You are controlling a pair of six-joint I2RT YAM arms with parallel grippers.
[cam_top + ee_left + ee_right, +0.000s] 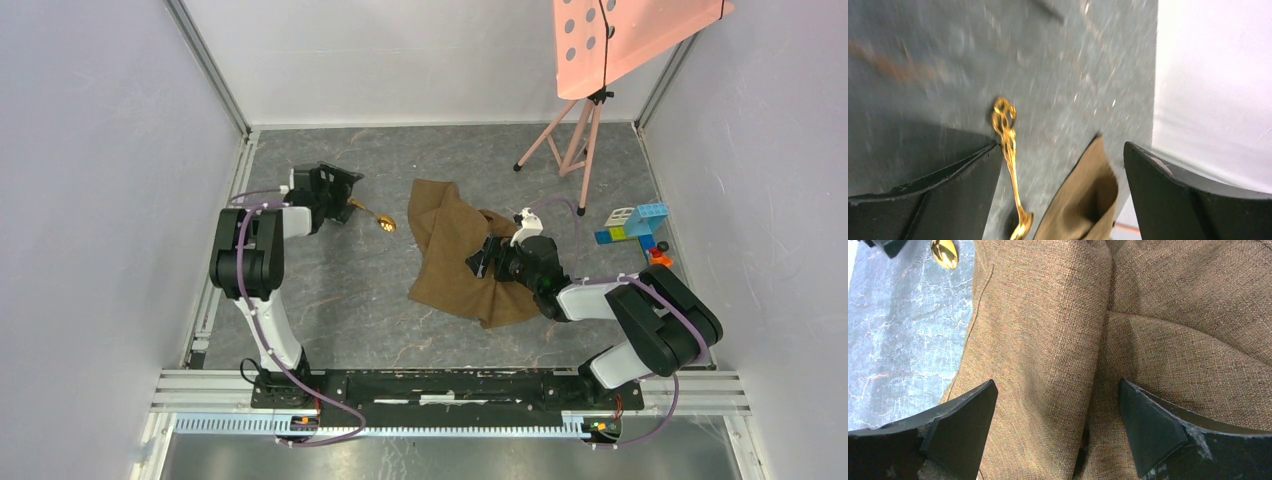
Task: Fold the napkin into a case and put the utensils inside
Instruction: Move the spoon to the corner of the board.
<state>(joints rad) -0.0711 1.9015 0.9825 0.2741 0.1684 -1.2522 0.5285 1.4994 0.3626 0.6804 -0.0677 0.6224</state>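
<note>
Grey marbled tabletop inside white-walled enclosure. Brown napkin lay rumpled and creased mid-table. Gold spoon lay on bare surface just beside napkin's left edge. Left gripper hovered at spoon's handle end, jaws spread wide, holding nothing. Right gripper hung over napkin, jaws spread wide, cloth crease below, unpinched. Toy blocks near right wall; pink stand behind.
</note>
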